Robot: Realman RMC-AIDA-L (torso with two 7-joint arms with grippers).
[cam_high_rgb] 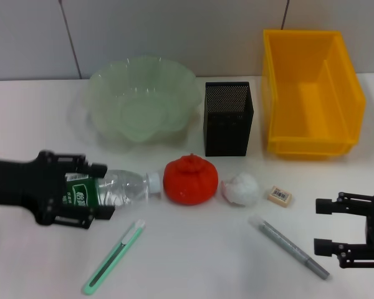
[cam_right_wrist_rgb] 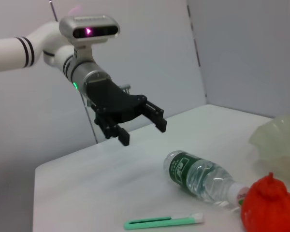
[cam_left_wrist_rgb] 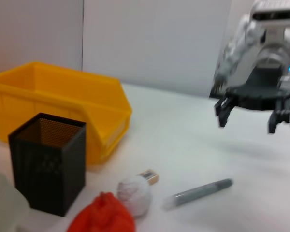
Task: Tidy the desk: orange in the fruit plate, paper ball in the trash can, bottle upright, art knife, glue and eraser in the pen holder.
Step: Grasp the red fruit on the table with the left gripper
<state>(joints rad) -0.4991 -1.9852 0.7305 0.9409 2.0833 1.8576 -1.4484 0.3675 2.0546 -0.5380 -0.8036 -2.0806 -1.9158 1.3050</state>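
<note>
Head view: left gripper (cam_high_rgb: 103, 192) above the lying water bottle (cam_high_rgb: 112, 189), fingers spread on either side of its green-labelled base, not gripping.
Its cap touches the orange (cam_high_rgb: 190, 180) beyond the fingertips; right gripper (cam_high_rgb: 324, 225) hovers released, the glue pen (cam_high_rgb: 289, 246) just beside its fingers.

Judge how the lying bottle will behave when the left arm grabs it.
The bottle lies on its side and is round, so it will probably roll if nudged. It looks clear and empty, so likely light, with thin walls that may give. The open left pincer hovers above it.
</note>
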